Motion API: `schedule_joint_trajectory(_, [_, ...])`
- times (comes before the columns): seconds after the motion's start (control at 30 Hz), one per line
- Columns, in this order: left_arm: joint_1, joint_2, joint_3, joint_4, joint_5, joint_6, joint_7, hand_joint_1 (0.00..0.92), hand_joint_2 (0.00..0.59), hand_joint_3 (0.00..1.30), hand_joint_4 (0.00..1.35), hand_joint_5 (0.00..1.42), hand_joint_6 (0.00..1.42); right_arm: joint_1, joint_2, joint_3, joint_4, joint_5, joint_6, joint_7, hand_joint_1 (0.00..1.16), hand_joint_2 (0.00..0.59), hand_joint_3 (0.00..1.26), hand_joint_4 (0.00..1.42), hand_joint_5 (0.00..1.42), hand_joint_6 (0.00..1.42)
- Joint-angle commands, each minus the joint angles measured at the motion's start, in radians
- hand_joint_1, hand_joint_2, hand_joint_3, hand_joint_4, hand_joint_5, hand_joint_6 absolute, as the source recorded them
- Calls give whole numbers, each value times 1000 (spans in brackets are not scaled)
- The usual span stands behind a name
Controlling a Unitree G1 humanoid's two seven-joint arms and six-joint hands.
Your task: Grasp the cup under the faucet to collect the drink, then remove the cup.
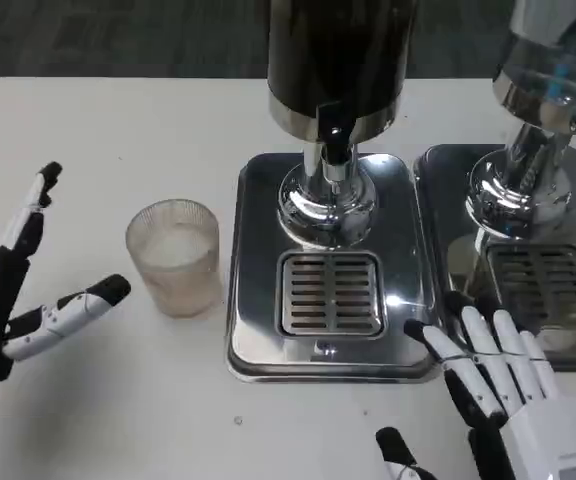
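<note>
Ribbed clear plastic marks the cup point(174, 256), which stands upright on the white table point(118, 400), just to the right of my left hand point(18, 290) and apart from it. That hand holds nothing: its fingers point(78, 308) are spread, one pointing up and away from me, another reaching toward the cup's lower side without touching it. Beyond the cup, further from my left hand, lies the steel drip tray point(258, 260) of the drink dispenser point(338, 60), with its slotted grate point(330, 293) in the middle. The black faucet point(335, 140) hangs above the chrome pedestal behind that grate, so the cup sits beside the tray, not beneath the spout.

My right hand point(498, 400) hovers near me, fingers stretched out flat and apart, gripping nothing. Its fingertips point(458, 300) reach the near right corner of the tray; whether they touch it I cannot tell. Just beyond and to the right of this hand stands a second dispenser point(548, 70) on its own tray point(438, 200).
</note>
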Motion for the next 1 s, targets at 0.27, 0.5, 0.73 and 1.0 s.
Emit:
schedule_joint_trajectory(0.27, [-169, 17, -153, 186, 101, 74, 68, 180, 25, 0, 0, 130, 149, 36, 20, 24, -42, -31, 22, -31, 351, 367, 197, 62, 0, 86])
schedule_joint_trajectory(0.5, [-229, 2, -187, 248, 82, 99, 47, 199, 27, 0, 0, 154, 173, 30, 21, 36, -35, -24, 15, -35, 351, 367, 202, 66, 0, 104])
schedule_joint_trajectory(0.73, [-275, -23, -199, 290, 55, 108, 10, 216, 32, 0, 17, 195, 204, 22, 18, 39, -32, -15, 14, -33, 351, 367, 209, 73, 0, 107])
schedule_joint_trajectory(1.0, [-302, -37, -229, 308, 55, 109, -5, 224, 32, 1, 23, 216, 210, 27, 14, 39, -41, -15, 13, -29, 351, 367, 218, 86, 0, 111])
